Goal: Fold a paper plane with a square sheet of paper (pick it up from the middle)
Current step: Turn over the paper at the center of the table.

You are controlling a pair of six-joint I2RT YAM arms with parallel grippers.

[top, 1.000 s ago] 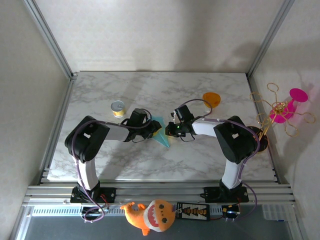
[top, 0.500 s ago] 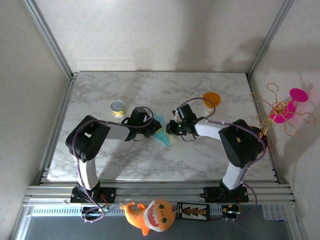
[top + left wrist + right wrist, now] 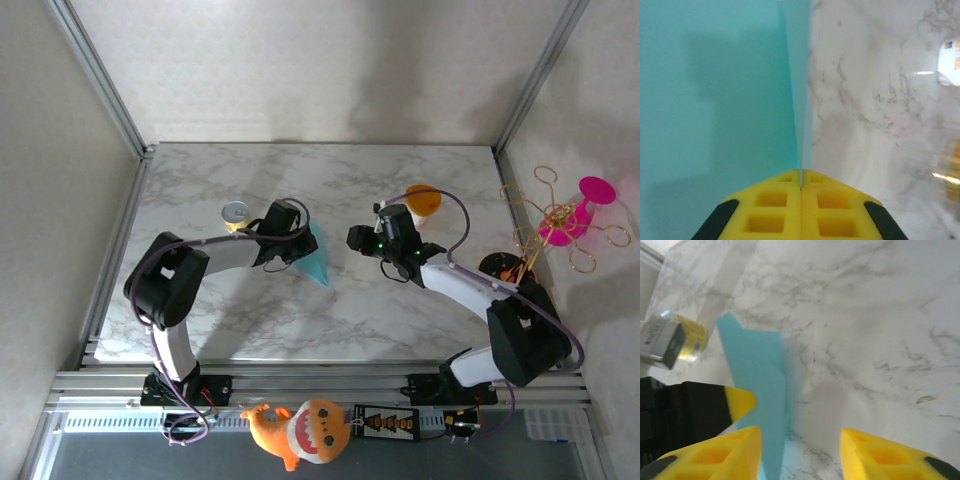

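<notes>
- The left gripper point(image 3: 801, 176) is fully closed. Its yellow pads point(image 3: 771, 206) press flat together on the lower edge of the paper plane point(image 3: 715, 85), which seems to stand on edge in the pinch.
- As I judge it, this hand anchors the folded body while the other draws up and away. The pinch should stay firm and level on the crease, with no twist of the wrist, because thin layers slide and buckle easily.
- The right gripper point(image 3: 800, 452) is roughly half open with nothing between its fingers. It sits near the plane but apart from it. For any later hold it would do best to come in square to the fold and close on all layers together.
- The plane sits mid-table between the two grippers. It is thin, plain, matte teal-blue paper folded into a narrow wedge with a sharp centre crease, and its point aims toward the arm bases. The right wrist view shows a stepped upper edge.
- The table point(image 3: 400, 310) is a smooth, white, grey-veined marble pattern with a slight sheen. It is probably slippery under paper.
- A small yellow can point(image 3: 236, 214) stands just beyond the left gripper. An orange cup point(image 3: 422, 199) stands near the right arm. Both are clear of the paper.
</notes>
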